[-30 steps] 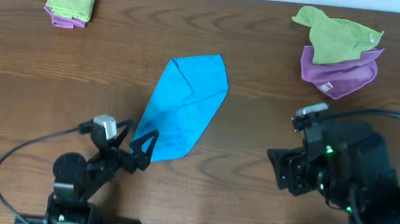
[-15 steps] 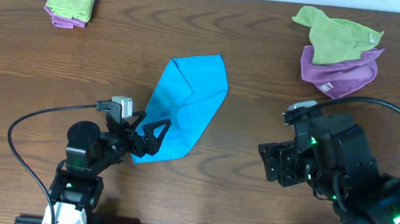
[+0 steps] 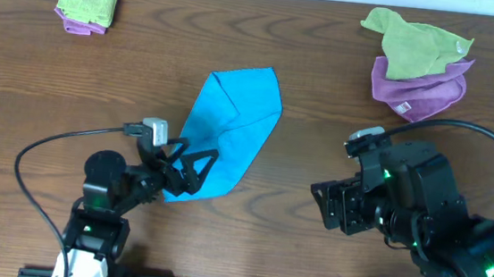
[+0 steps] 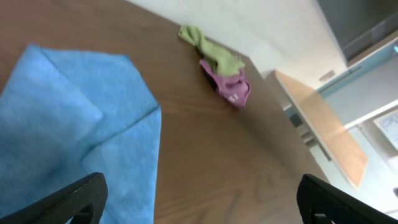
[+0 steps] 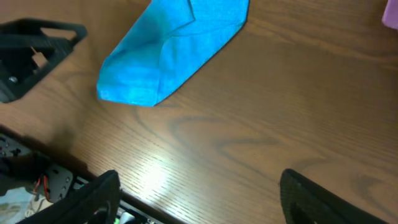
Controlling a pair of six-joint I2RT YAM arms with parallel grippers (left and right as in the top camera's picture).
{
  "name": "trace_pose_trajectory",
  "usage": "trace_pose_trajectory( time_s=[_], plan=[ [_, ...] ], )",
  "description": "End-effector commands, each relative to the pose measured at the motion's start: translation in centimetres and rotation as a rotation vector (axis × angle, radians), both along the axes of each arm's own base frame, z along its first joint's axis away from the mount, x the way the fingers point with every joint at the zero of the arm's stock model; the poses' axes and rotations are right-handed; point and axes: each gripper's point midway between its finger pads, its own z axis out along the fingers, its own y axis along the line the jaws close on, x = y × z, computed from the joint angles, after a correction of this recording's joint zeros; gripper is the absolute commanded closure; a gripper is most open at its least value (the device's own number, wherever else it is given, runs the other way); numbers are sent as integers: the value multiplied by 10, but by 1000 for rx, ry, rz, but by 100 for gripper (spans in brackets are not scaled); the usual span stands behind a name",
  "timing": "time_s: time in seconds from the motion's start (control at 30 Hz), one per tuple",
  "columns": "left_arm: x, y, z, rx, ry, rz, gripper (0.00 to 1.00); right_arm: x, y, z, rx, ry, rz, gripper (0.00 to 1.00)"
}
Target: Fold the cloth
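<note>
Overhead, my left claw (image 3: pixel 193 162) hangs with its two black fingers spread wide and nothing caught between them, over the near lower corner of the blue cloth (image 3: pixel 230 128); whether a fingertip touches the fabric I cannot tell. From the left wrist view the same claw (image 4: pixel 205 196) shows one finger low over the blue fabric (image 4: pixel 74 124) and the other off over bare wood, well apart. My right claw (image 3: pixel 326 206) sits to the right of the cloth and clear of it, over bare table (image 3: pixel 320 118). In the right wrist view, this claw (image 5: pixel 199 199) has its fingers wide apart too, with only wood grain between them. The cloth (image 5: pixel 174 50) lies near the middle of the table, partly folded into a long slanted shape with overlapping flaps. Far off at the back right, a crumpled green cloth (image 3: pixel 412 41) rests on a purple cloth (image 3: pixel 417 91). At the back left corner lies a small folded green-and-purple stack (image 3: pixel 89 1).
</note>
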Motion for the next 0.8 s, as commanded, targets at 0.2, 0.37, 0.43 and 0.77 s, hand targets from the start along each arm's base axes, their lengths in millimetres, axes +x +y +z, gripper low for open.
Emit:
trace_pose_trajectory(
  time_s=[0.2,0.37,0.43,0.77],
  plan=[
    [34,-18,-11,361,72,19,11,8,-6,4,-17,-43,-33,13],
    [72,-4,-17,558,135,120,68,17,-21,5,-83,-86,-95,7],
    [85,-6,-17,573,142,134,52,21,-26,6,-106,-108,-120,3],
    [119,-23,-44,710,210,64,21,42,-73,11,-204,-159,-301,1]
  ],
)
